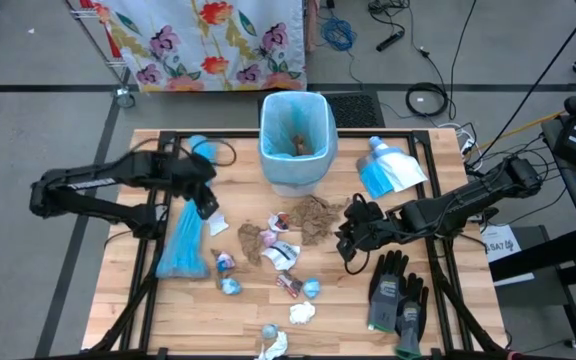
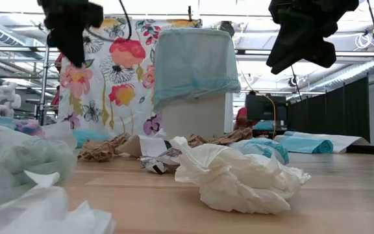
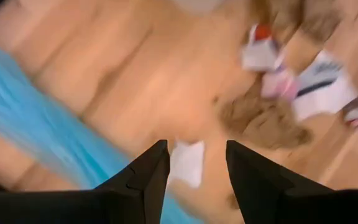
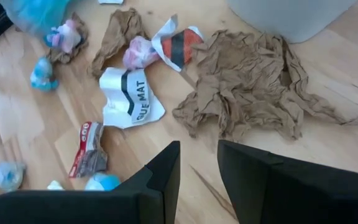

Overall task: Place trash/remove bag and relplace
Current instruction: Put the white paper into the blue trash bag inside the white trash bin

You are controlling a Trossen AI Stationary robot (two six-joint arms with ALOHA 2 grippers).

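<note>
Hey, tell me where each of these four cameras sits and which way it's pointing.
High view: overhead, straight down on the table; both arms show.
Low view: tabletop height, looking across a white tissue wad to the bin; both arms hang from above.
Left wrist view: over the left tool, open, above scraps.
Right wrist view: over the right tool, open, facing crumpled brown paper.
Shared: high and low both show the bin.

The left wrist view is blurred throughout: the scraps [image 3: 272, 118] beyond the jaws smear into brown, white and pink patches, and the blue sheet [image 3: 36, 124] has no clear edge. In the low view a white wad [image 2: 236, 175] hides much of the trash behind it, and both arms are cut off by the top edge. What lies deep inside the bin [image 1: 295, 140] is too small to tell.
</note>
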